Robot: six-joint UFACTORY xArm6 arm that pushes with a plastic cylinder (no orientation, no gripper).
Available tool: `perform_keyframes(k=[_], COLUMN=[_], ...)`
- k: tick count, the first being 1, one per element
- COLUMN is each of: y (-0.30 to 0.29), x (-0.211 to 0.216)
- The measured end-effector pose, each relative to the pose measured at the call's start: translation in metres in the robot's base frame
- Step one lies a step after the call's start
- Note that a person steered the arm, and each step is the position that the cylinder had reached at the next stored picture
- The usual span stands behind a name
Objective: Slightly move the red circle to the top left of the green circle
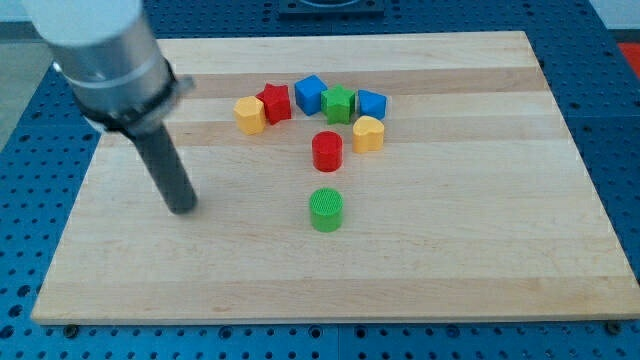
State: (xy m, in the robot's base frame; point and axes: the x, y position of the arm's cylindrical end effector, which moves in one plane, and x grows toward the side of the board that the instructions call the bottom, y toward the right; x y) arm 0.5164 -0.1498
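The red circle (327,151) stands near the board's middle. The green circle (326,210) stands just below it, a small gap apart. My tip (183,207) rests on the board far to the view's left of both, about level with the green circle. It touches no block.
A cluster sits above the red circle: a yellow block (250,114), a red star-like block (274,102), a blue block (310,94), a green star-like block (339,103), a blue block (371,104) and a yellow heart-like block (368,133). The wooden board (480,220) lies on a blue perforated table.
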Motion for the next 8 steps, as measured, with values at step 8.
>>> perform_keyframes(k=[8], y=[0.175], x=[-0.107])
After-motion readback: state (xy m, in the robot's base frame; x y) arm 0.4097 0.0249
